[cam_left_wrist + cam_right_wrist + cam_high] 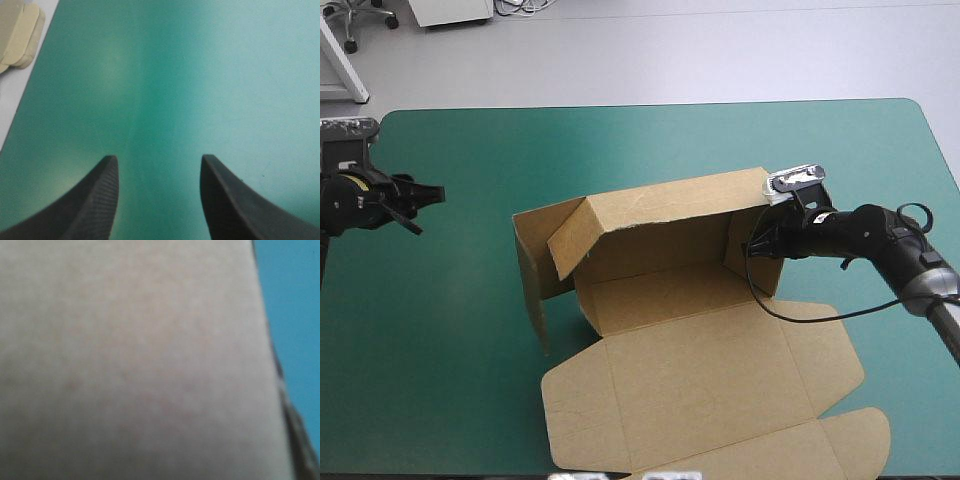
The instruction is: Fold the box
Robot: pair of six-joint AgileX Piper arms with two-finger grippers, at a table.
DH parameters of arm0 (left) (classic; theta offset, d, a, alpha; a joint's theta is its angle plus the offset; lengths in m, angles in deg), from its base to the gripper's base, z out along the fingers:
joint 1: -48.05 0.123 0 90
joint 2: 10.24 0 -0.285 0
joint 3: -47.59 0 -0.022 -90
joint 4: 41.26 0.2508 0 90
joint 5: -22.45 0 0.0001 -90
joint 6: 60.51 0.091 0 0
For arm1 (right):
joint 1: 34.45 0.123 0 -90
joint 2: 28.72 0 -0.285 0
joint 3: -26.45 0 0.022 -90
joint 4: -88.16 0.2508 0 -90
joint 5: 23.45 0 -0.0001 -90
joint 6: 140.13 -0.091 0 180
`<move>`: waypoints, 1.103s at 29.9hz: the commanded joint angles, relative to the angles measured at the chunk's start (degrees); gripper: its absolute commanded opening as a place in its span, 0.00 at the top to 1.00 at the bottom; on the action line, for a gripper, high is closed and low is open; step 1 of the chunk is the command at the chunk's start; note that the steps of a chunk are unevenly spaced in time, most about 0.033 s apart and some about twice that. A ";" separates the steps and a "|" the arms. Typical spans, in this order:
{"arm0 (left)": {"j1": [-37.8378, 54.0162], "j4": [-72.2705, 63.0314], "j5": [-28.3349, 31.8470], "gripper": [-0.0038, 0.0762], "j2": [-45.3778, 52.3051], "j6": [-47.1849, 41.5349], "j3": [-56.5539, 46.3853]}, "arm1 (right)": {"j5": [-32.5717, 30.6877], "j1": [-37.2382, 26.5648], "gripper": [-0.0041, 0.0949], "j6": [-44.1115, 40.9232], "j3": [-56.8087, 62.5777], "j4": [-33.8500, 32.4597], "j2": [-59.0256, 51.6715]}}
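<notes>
A: Spotting the box (690,370) mid-counter (440,350), walls partly raised, lid flat toward the near edge.
B: Far left, well clear of it, seeing the left fingers (97,205) spread apart over bare teal-green. Right arm (840,232) tip at the right wall; cannot tell its grip.

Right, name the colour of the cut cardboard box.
The cut cardboard box is plain brown; high view shows it best.

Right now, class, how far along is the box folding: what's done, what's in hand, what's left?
Done: the box has its far and left walls standing raised. In hand: the right gripper is at the right wall; the left gripper hovers open over the teal-green cover, apart from the box. Left: the walls look untucked, and the lid lies flat toward the near edge.
</notes>
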 commanded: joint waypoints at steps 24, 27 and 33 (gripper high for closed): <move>0.02 -1.32 14.04 0.49 1.45 0.16 -9.44 | -34.97 3.41 0.97 -29.81 -40.57 -27.64 16.11; 0.02 -1.32 14.04 0.49 1.45 0.16 -9.44 | -34.97 3.76 0.97 -29.95 -43.24 -26.80 20.28; 0.02 -1.22 13.85 0.49 1.45 0.20 -9.44 | -34.84 4.22 0.97 -26.72 -47.50 -26.05 27.74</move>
